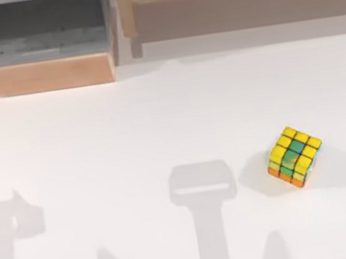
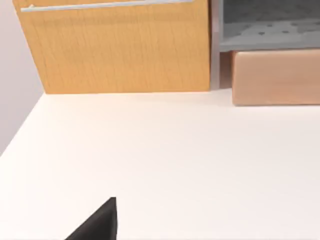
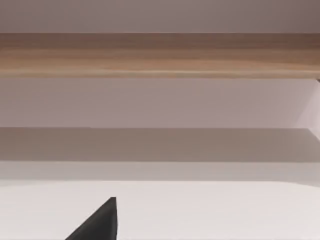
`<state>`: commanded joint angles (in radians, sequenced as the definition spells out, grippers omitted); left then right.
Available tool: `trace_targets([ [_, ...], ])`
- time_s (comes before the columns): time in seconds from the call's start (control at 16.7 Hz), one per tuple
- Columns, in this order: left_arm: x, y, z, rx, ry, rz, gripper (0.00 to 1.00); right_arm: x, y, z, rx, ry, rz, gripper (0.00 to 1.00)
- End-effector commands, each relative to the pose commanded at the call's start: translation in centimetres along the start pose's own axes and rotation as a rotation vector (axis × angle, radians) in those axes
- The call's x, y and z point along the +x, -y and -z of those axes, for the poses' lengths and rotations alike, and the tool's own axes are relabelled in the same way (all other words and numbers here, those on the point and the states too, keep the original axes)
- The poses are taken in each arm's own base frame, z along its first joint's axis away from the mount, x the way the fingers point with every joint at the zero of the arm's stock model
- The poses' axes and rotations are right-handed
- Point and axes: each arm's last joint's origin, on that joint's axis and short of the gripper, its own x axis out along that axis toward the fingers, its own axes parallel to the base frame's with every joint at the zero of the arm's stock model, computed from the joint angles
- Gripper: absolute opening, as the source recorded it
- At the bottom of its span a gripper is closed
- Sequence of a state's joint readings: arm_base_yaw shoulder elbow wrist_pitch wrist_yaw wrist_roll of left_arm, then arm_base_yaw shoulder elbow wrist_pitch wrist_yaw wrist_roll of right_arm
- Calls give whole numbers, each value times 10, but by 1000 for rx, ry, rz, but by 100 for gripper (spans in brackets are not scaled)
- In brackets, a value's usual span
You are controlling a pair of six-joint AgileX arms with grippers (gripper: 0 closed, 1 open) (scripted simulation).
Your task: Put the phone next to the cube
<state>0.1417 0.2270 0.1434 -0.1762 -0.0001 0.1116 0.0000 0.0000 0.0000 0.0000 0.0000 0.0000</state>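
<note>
Jaws: state of both cannot be told | table [image 1: 129, 142]: white | drawer [image 1: 43, 32]: open, far left | cube [image 1: 295, 156]: right of centre, on table | phone: not located | step: none begun | next: phone to be found, then gripped.

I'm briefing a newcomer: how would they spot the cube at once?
Start at the white table in the top view and look to its right side, toward the near edge. The cube sits there alone, a small puzzle cube of yellow, green and orange tiles with black grid lines.
</note>
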Motion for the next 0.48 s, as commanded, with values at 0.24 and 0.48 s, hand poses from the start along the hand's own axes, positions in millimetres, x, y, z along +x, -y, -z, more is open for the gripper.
trace_targets([
  [0.24, 19, -20, -3, 50, -398, -65, 100, 0, 0, 0, 0, 0, 0, 100],
  [0.48, 43, -46, 6, 30, -832, -52, 100, 0, 0, 0, 0, 0, 0, 100],
])
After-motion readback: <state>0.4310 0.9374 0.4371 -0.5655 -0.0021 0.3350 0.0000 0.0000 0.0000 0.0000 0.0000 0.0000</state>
